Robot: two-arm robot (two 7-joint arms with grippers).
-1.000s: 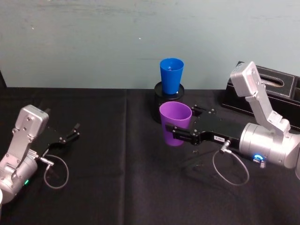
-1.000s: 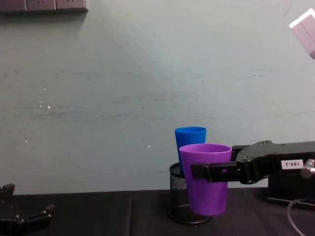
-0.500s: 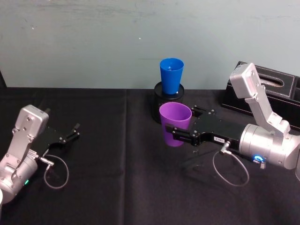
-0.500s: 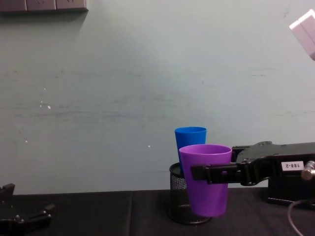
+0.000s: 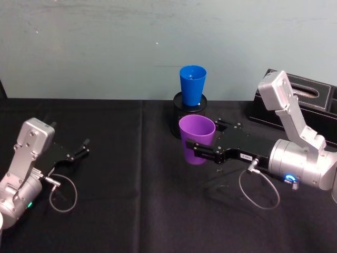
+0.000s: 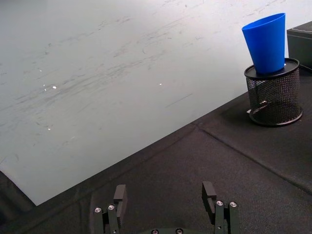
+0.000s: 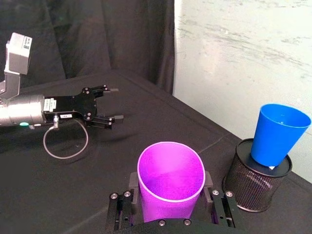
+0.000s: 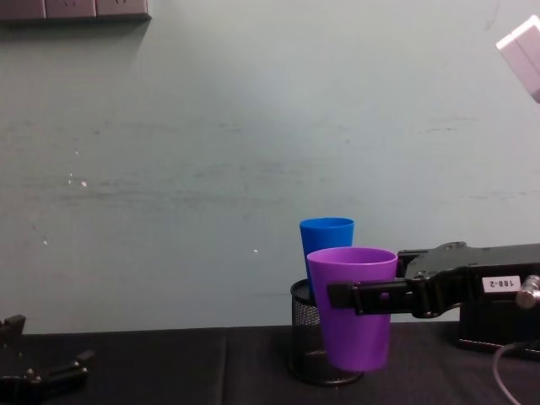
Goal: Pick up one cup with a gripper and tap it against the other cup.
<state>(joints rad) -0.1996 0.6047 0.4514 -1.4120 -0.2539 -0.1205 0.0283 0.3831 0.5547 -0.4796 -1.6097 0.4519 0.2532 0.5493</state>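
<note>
The purple cup (image 5: 197,138) (image 8: 353,305) (image 7: 170,182) hangs upright above the black cloth, with my right gripper (image 5: 196,149) (image 8: 342,295) (image 7: 168,197) shut on its sides. Just behind it the blue cup (image 5: 192,85) (image 8: 326,244) (image 7: 277,135) (image 6: 267,43) stands on an upturned black mesh pen holder (image 5: 181,116) (image 8: 302,333) (image 7: 253,184) (image 6: 273,97). A small gap separates the two cups. My left gripper (image 5: 81,149) (image 6: 166,201) (image 7: 109,104) rests open over the cloth at the left, far from both cups.
A black box (image 5: 316,100) (image 8: 498,325) sits at the back right behind my right arm. A pale wall (image 5: 105,47) runs close behind the pen holder. The black tablecloth (image 5: 131,184) stretches between the two arms.
</note>
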